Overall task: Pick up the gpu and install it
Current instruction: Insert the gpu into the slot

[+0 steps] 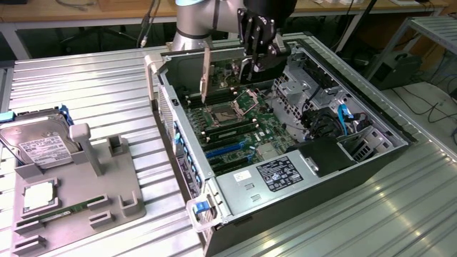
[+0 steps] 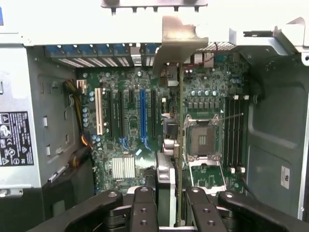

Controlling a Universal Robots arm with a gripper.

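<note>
The gpu (image 1: 205, 75) hangs upright over the open computer case (image 1: 371, 120), its long pale bracket pointing down toward the case's rear wall. My gripper (image 1: 257, 60) is shut on the card's far end. In the wrist view the gpu (image 2: 179, 96) shows edge-on as a thin green line with its bracket bent over at the far end. It is clamped between the two black fingers (image 2: 145, 208) of my gripper (image 2: 171, 210). The card hovers above the motherboard (image 2: 125, 140), between the blue slot (image 2: 142, 113) and the processor socket (image 2: 203, 140).
A grey fixture tray (image 1: 78, 198) at the exterior view's left holds a silver hard drive (image 1: 43, 144), a processor chip (image 1: 39, 195) and a green memory stick (image 1: 61, 211). Inside the case are a labelled power supply (image 1: 282, 174), blue cables (image 1: 343, 120) and drive cages.
</note>
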